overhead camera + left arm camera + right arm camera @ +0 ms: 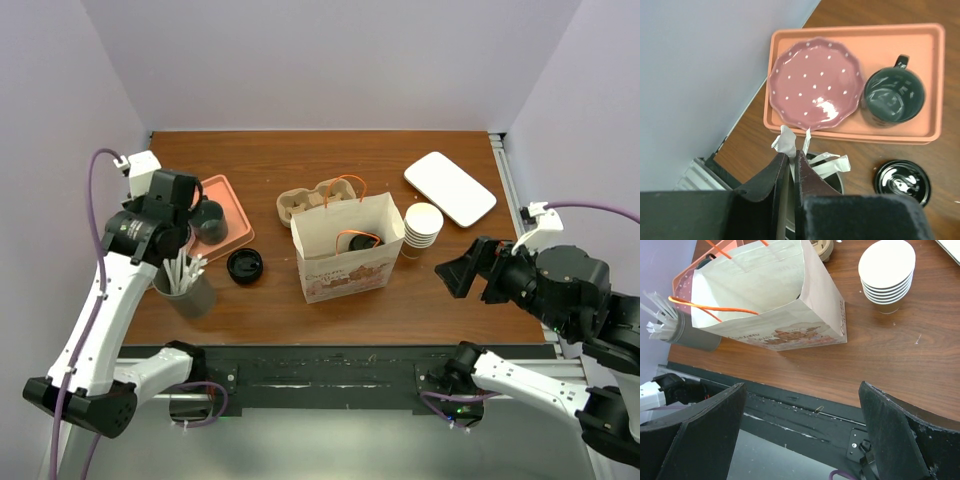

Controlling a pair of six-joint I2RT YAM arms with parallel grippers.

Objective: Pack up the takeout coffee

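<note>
Left gripper (pixel 791 156) is pressed almost together above a grey cup (pixel 190 298), pinching one paper-wrapped straw (pixel 785 142) from the bunch held in it. Right gripper (pixel 801 386) is spread wide over the right side of the tabletop (pixel 880 355); nothing is held. The takeout coffee (pixel 362 242) is located inside the open paper bag (pixel 345 270); only its round black lid is seen. A moulded pulp cup carrier (pixel 310 200) is placed behind the bag, and a stack of lidless paper cups (pixel 422 225) just beside it. A salmon rectangular tray (pixel 920 45) carries a scalloped pink dotted plate (pixel 815 82) and a glossy dark mug (pixel 892 95). A loose black lid (pixel 901 181) lies on the tabletop.
</note>
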